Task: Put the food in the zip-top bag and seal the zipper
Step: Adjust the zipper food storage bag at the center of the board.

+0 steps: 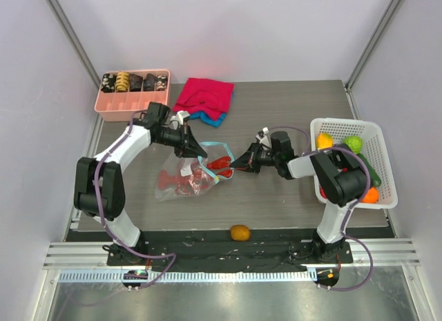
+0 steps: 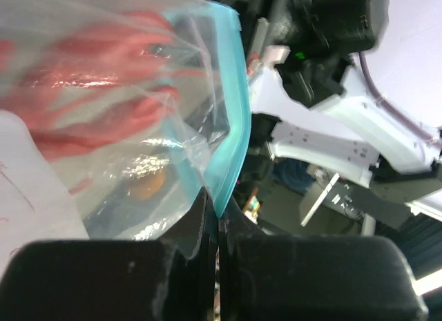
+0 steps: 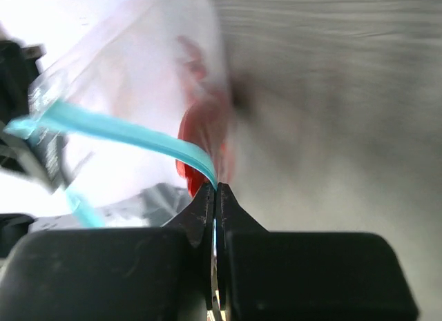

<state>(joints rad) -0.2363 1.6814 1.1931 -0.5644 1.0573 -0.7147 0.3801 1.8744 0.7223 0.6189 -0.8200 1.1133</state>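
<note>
I count one zip-top bag (image 1: 181,183) holding one red lobster (image 2: 103,79), one orange fruit (image 1: 239,232) bottom-centre on the tabletop (image 1: 290,203). Left jaws and right jaws both clamp the zipper (image 3: 124,131).

Your right gripper (image 3: 215,194) has its jaws pinched tight on the teal zipper (image 3: 124,131) of the clear zip-top bag (image 3: 131,52). You can see red food (image 3: 200,128), blurred, through the plastic. Grey wood-grain surface (image 3: 331,93) lies to the right.
</note>
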